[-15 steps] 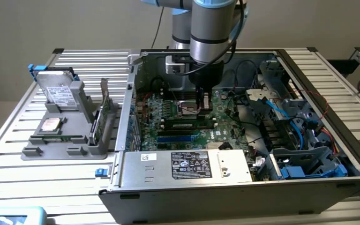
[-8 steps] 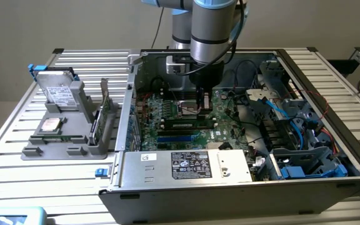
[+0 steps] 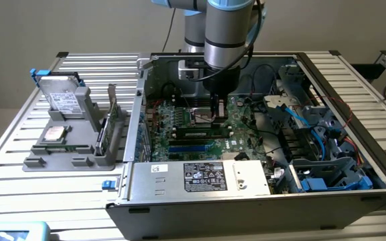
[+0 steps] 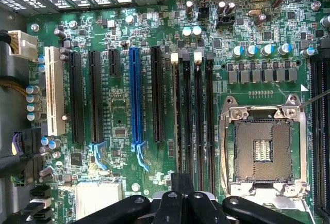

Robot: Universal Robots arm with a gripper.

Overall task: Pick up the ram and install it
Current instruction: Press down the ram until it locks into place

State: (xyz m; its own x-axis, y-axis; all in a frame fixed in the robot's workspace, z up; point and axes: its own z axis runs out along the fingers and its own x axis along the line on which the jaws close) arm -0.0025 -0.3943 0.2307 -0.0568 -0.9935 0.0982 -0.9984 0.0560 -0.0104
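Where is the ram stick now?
In the exterior view, the ram sits on the motherboard inside the computer case, between the pincer and the blue slots.

Case open on top, motherboard [image 3: 179,118] walled by case sides [image 3: 134,130], cables [image 3: 283,133] crowding beside

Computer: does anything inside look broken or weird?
Nothing looks broken or spilled. The one odd spot is the processor socket on the motherboard: it sits bare, with no chip or cooler on it.
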